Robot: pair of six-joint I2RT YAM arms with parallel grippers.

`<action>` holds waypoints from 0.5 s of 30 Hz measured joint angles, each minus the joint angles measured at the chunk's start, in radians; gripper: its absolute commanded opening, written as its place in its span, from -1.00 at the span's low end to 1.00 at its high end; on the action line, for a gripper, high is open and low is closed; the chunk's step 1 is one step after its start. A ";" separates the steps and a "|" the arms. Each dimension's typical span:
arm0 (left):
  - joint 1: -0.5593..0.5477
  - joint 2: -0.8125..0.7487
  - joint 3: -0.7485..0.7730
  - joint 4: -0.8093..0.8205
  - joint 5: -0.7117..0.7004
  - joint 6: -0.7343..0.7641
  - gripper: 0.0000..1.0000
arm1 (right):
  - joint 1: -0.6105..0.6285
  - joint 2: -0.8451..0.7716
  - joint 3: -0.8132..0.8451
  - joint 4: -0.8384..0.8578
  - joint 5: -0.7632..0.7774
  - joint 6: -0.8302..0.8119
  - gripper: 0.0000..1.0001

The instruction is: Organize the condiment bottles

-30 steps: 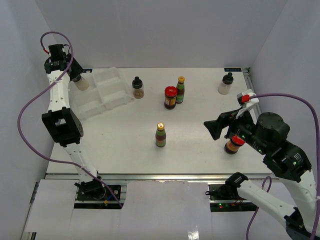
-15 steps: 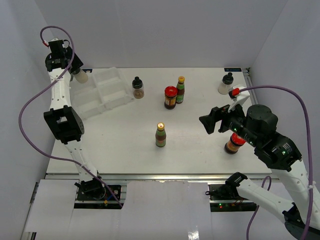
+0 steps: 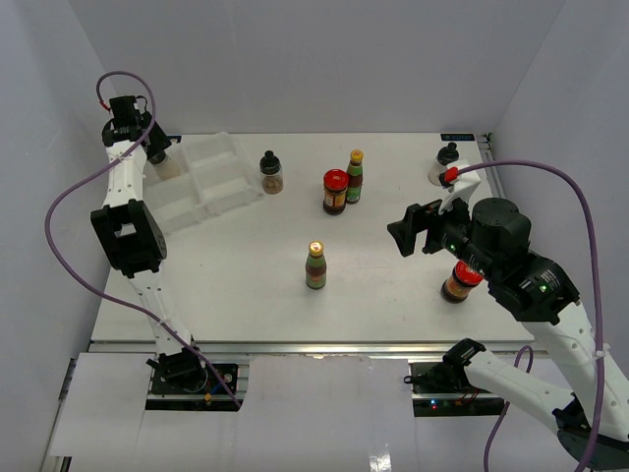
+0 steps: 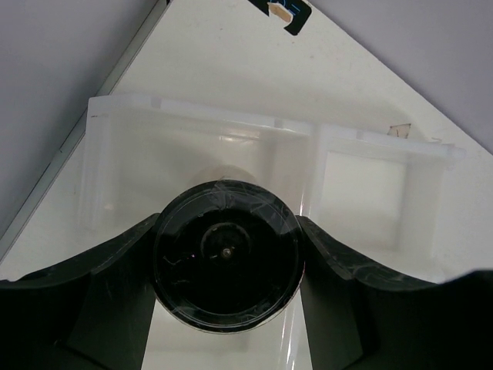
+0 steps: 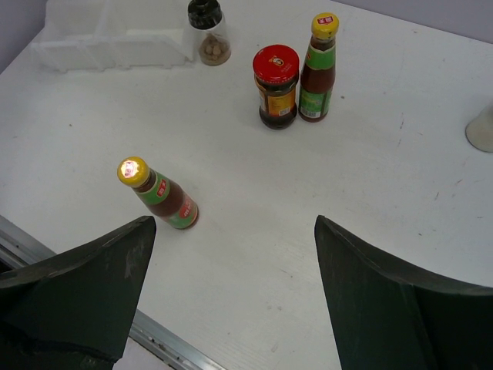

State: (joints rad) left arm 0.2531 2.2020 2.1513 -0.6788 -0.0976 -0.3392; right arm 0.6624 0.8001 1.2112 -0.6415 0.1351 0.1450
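My left gripper (image 3: 157, 155) is shut on a clear shaker (image 3: 165, 166) with a round black cap (image 4: 226, 258), held just above the left end of the clear tray (image 4: 362, 139). My right gripper (image 5: 233, 225) hangs open and empty above the table's right half. Ahead of it stand a yellow-capped sauce bottle (image 5: 159, 194), a red-lidded jar (image 5: 277, 86) and a second yellow-capped bottle (image 5: 319, 68) beside that jar. A black-capped shaker (image 3: 271, 172) stands by the tray and another shaker (image 3: 444, 165) at the far right. A second red-lidded jar (image 3: 460, 281) sits partly under my right arm.
The clear tray (image 3: 211, 182) lies at the back left with stepped compartments. White walls close in the table on the left, back and right. A metal rail (image 5: 177, 351) runs along the near edge.
The left gripper has carried its shaker to the right, closer over the tray. The right gripper has swung left and further out over the table, still open.
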 measured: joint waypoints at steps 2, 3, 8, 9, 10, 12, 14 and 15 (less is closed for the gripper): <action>0.000 0.006 -0.012 0.010 0.000 0.002 -1.00 | 0.000 0.000 -0.002 0.004 0.003 -0.001 0.80; 0.000 0.011 -0.014 0.012 0.000 0.004 -1.00 | 0.000 0.000 -0.003 0.006 0.004 -0.003 0.80; 0.000 0.050 -0.026 0.031 -0.002 0.010 -0.72 | 0.000 0.000 -0.007 0.011 0.020 -0.011 0.80; 0.000 0.056 -0.034 0.032 -0.003 0.011 -0.63 | 0.000 0.000 -0.008 0.012 0.022 -0.013 0.80; 0.000 0.060 -0.041 0.034 -0.005 0.013 -0.58 | 0.000 0.000 -0.010 0.014 0.023 -0.016 0.80; 0.000 0.064 -0.049 0.045 -0.007 0.017 -0.46 | 0.000 0.000 -0.013 0.014 0.025 -0.020 0.80; 0.000 0.065 -0.049 0.053 -0.007 0.019 -0.32 | 0.000 0.000 -0.015 0.014 0.028 -0.023 0.80; -0.001 0.065 -0.049 0.055 -0.007 0.020 -0.19 | 0.000 0.000 -0.015 0.014 0.029 -0.023 0.80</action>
State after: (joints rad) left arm 0.2522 2.2668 2.1023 -0.6243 -0.1051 -0.3192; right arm 0.6624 0.8001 1.1965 -0.6275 0.1643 0.1218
